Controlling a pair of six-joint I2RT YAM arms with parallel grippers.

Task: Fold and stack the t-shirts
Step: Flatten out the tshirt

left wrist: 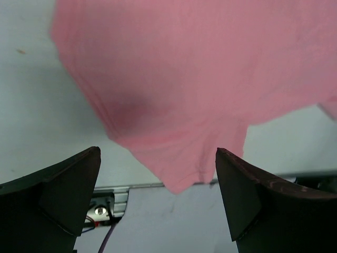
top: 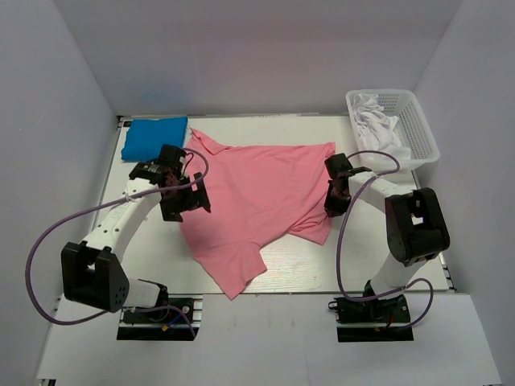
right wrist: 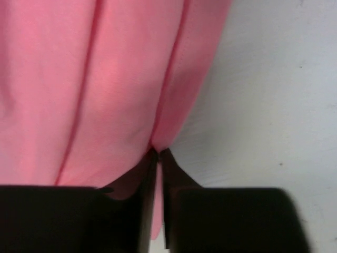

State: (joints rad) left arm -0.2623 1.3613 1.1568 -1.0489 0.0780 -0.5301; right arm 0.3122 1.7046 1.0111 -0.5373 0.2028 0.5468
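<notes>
A pink t-shirt (top: pixel 257 201) lies spread and rumpled across the middle of the table. A folded blue t-shirt (top: pixel 153 138) lies at the back left. My left gripper (top: pixel 187 197) is open and empty, hovering above the pink shirt's left edge; the left wrist view shows the shirt (left wrist: pixel 200 89) below the spread fingers (left wrist: pixel 63 190). My right gripper (top: pixel 331 201) is shut on the pink shirt's right edge; the right wrist view shows the pink cloth (right wrist: pixel 105 79) pinched between the closed fingertips (right wrist: pixel 150 174).
A white basket (top: pixel 418 129) holding white cloth (top: pixel 376 119) stands at the back right. White walls enclose the table on three sides. The table's front edge runs under the tip of the shirt's lower sleeve (top: pixel 233 277).
</notes>
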